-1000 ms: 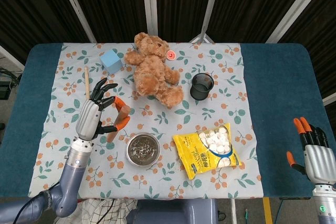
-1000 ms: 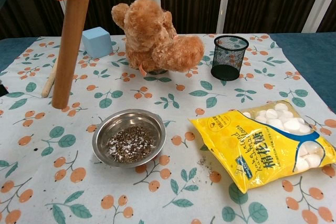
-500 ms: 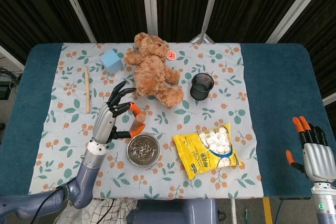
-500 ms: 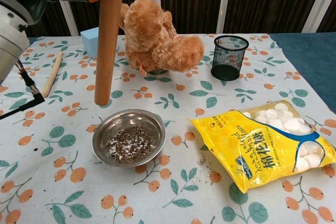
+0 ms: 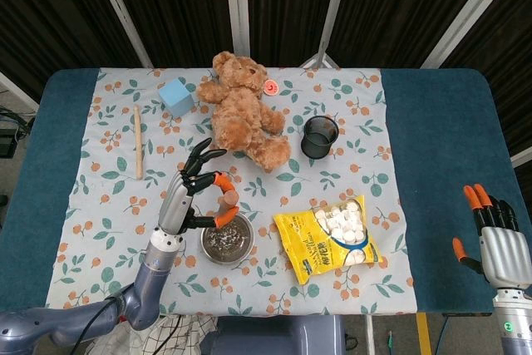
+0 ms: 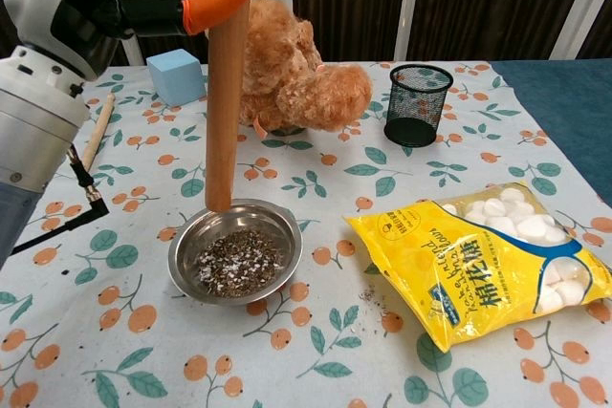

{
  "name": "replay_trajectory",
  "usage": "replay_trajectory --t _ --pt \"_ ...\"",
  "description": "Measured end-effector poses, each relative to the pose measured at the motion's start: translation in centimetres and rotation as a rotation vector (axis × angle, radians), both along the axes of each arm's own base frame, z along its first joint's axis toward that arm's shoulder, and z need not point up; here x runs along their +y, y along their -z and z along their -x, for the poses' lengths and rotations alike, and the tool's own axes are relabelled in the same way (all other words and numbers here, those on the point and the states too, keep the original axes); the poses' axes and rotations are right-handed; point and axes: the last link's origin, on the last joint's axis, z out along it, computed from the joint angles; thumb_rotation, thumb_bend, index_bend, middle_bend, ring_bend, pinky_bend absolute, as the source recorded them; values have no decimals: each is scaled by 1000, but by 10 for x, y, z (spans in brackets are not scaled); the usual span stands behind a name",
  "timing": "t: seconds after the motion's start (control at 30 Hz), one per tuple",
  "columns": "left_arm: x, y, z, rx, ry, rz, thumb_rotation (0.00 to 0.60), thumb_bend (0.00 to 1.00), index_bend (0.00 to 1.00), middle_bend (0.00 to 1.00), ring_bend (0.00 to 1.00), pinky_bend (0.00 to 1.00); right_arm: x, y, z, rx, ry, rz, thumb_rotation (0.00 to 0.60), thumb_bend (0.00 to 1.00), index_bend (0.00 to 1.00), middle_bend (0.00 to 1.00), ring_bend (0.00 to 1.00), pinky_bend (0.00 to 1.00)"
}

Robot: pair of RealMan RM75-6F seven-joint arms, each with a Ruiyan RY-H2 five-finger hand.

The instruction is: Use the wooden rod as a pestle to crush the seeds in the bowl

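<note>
My left hand (image 5: 193,193) (image 6: 91,16) grips a thick wooden rod (image 6: 228,83) (image 5: 230,198) and holds it upright. The rod's lower end hangs just above the far left rim of the steel bowl (image 6: 191,239) (image 5: 245,247). Crushed seeds (image 6: 236,263) (image 5: 225,238) lie in the bowl's bottom. My right hand (image 5: 492,234) hovers above the table's front right corner in the head view, fingers apart, holding nothing. It is out of the chest view.
A thin wooden stick (image 5: 138,140) (image 6: 94,136) lies at the left. A blue cube (image 5: 176,96), a teddy bear (image 5: 241,112) and a black mesh cup (image 5: 320,136) stand behind the bowl. A yellow marshmallow bag (image 5: 332,235) lies right of the bowl.
My left hand has carried the upright rod rightward, from well left of the bowl to just over its left rim. The right hand has stayed still.
</note>
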Motion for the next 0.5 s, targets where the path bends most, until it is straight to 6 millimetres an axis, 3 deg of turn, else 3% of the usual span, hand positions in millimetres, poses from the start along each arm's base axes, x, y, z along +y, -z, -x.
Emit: replay_trajectory --t 0.5 --pt "-1 30 12 12 4 58 600 792 618 706 182 61 -1 0 0 4 4 3 600 416 0 0 0 0"
